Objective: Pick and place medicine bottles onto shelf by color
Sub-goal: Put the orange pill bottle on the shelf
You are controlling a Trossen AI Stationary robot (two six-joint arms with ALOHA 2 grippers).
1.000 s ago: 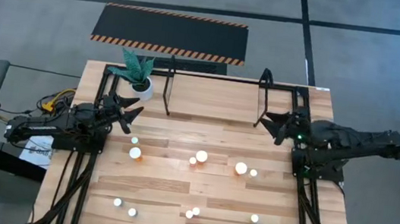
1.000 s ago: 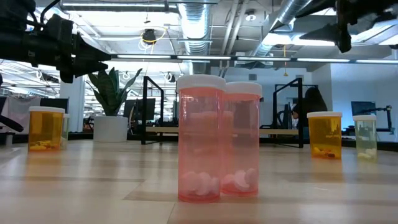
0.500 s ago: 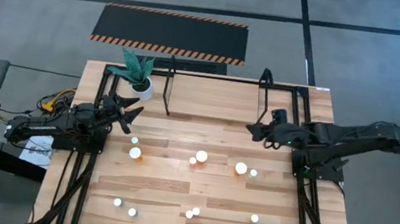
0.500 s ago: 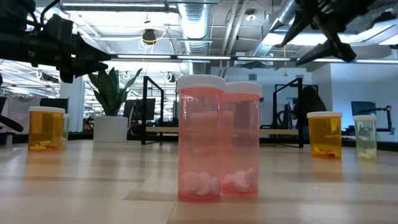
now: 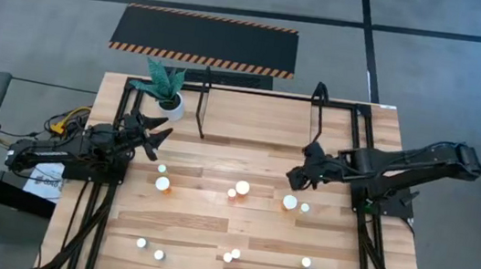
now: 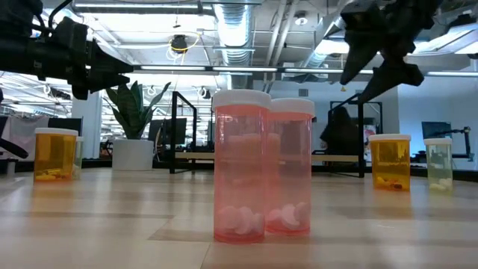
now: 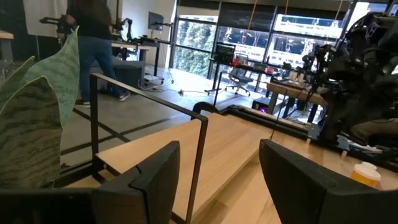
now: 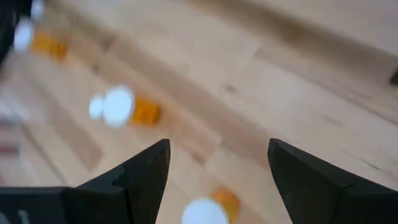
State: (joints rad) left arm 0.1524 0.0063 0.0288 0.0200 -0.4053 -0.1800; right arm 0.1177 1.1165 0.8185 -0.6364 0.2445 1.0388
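Note:
Small white-capped medicine bottles stand upright on the wooden table in a middle row and a near row. In the middle row are orange bottles (image 5: 290, 201) (image 5: 242, 188) (image 5: 162, 183). Two pink bottles (image 6: 240, 175) stand closest in the low view. The black tube shelf (image 5: 202, 111) stands at the table's far side. My right gripper (image 5: 300, 174) is open and empty, in the air just on the far side of the orange bottle at the row's right; it also shows in the right wrist view (image 8: 217, 168). My left gripper (image 5: 153, 133) is open and empty at the left, near the plant.
A white pot with a green plant (image 5: 169, 98) stands at the far left, beside the shelf's left post. A black mat with striped orange edges (image 5: 204, 40) lies on the floor beyond the table. Bare wood lies between the two bottle rows.
My right gripper has gone toward the table's left and near edges and downward, from beside the shelf's right post toward the orange bottle at the middle row's right. Its fingers stay open. The bottles have not moved.

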